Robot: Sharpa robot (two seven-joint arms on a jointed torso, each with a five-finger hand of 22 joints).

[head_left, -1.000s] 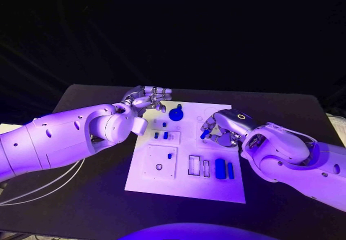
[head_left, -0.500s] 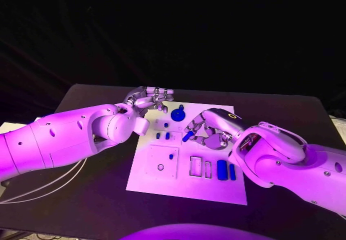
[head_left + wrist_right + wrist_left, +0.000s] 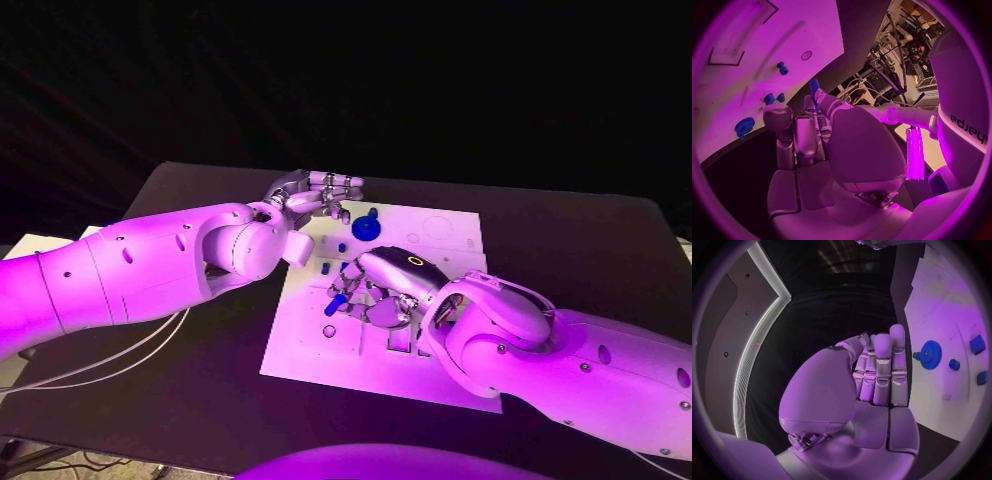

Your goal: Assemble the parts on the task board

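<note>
While over the board:
head: my right hand (image 3: 378,290) pinches a blue part (image 3: 336,303) above the task board (image 3: 440,235) middle; left hand (image 3: 315,192) at its far left corner, fingers curled in, holding nothing.
left wrist: blue gear (image 3: 930,354) on board, beside my fingers (image 3: 882,370).
right wrist: part (image 3: 814,86) at my fingertips (image 3: 821,98).

The right hand (image 3: 820,135) pinches a blue part (image 3: 814,86) — above the task board (image 3: 767,65).
</note>
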